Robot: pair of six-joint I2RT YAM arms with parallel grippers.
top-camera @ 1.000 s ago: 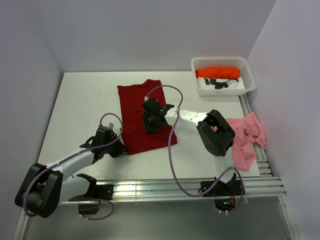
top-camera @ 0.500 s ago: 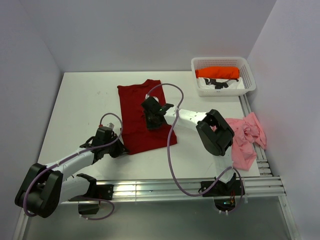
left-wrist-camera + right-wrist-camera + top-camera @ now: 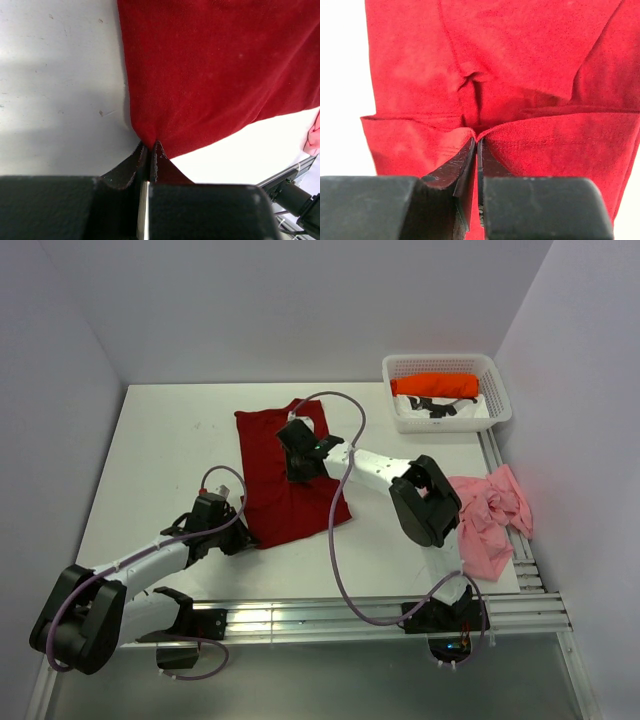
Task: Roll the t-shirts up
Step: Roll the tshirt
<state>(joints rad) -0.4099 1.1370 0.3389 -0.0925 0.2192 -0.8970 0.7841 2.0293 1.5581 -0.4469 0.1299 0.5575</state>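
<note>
The left gripper (image 3: 151, 147) is pinched almost closed on the near left corner of the dark red t-shirt (image 3: 210, 70). The cloth spreads flat on the white table (image 3: 55, 75) ahead of its fingertips and off to their right. Further right, the right gripper (image 3: 477, 142) sits over the middle of the same shirt. Its jaws are clamped narrow on a doubled-over hem edge, with a small pucker of fabric just ahead of the tips. Well to that gripper's right and farther out, a white basket (image 3: 440, 361) holds the orange t-shirt (image 3: 435, 385). Right of the gripper and nearer the arm bases, the pale pink t-shirt (image 3: 492, 520) lies crumpled at the table edge.
</note>
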